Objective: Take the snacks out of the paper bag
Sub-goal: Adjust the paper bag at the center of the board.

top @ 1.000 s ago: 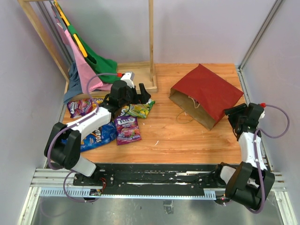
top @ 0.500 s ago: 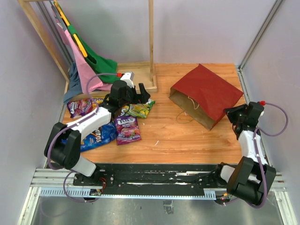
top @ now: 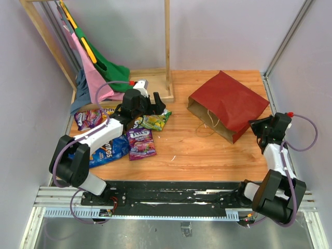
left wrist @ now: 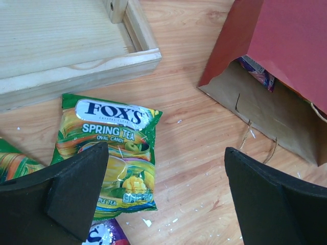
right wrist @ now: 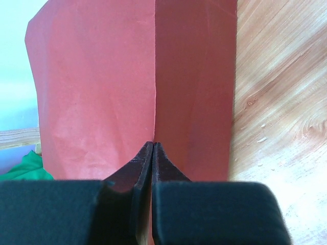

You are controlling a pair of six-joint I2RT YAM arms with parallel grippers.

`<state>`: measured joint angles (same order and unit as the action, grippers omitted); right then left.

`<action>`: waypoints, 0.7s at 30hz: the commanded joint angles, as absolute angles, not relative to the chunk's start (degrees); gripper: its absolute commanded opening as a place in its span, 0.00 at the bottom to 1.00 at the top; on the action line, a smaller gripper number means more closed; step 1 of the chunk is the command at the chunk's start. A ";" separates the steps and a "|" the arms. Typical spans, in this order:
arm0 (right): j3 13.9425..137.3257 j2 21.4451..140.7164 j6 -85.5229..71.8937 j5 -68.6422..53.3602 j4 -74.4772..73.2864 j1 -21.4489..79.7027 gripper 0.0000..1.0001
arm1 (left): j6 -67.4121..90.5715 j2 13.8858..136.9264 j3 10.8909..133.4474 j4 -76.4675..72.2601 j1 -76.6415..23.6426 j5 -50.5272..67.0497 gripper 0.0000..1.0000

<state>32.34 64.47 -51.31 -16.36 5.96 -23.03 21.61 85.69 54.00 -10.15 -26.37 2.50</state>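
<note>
On the wooden table, a blue chip bag and a purple packet lie nearest the arms at left. Just beyond, the left gripper hangs spread wide and empty over a green Fox's packet. The right gripper is closed tight at a crease of the paper bag, which lies on its side with a further packet in its mouth; whether paper is pinched is unclear.

Wooden table: snacks, paper bag

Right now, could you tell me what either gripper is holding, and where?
Right gripper appears to pinch the paper bag at its crease; left gripper holds nothing.
</note>
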 commanded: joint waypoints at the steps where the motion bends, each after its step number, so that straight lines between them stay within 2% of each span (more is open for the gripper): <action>1: 32.26 65.10 -52.24 -15.85 8.01 -23.92 0.01 | 20.31 86.18 54.57 -10.38 -26.10 1.27 1.00; 21: 37.58 77.25 -54.70 -16.08 14.99 -23.16 0.01 | 20.18 87.86 54.73 -10.46 -25.50 1.49 1.00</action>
<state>35.11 75.55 -54.28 -16.36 12.84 -23.00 21.02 86.80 54.00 -10.11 -25.91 1.98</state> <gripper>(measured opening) 0.012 0.994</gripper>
